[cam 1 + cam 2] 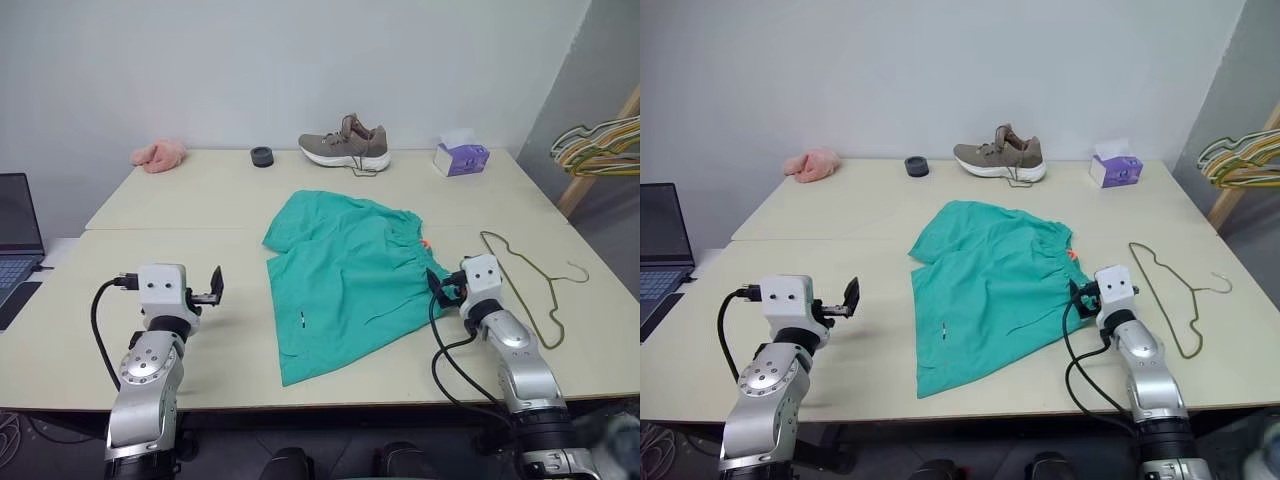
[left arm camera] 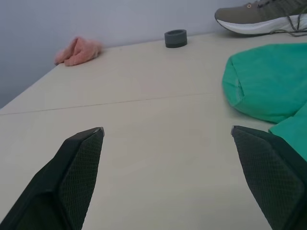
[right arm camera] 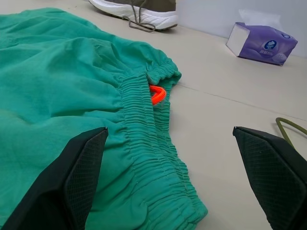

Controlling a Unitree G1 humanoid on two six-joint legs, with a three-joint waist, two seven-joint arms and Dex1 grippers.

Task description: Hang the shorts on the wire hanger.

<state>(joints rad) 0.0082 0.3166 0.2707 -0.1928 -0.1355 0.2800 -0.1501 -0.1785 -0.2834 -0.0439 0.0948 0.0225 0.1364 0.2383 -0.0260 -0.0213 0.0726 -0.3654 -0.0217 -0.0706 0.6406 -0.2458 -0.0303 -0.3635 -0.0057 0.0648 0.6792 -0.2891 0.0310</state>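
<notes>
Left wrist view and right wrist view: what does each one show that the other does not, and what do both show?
Left wrist view alone: the pink cloth and the dark round object at the far side of the table, with the left pincer open above bare tabletop.

Right wrist view alone: the purple tissue box, the orange tag inside the gathered waistband, a short piece of the wire hanger, and the open right pincer at the waistband.

Both: the shorts, the shoe and the table.
</notes>
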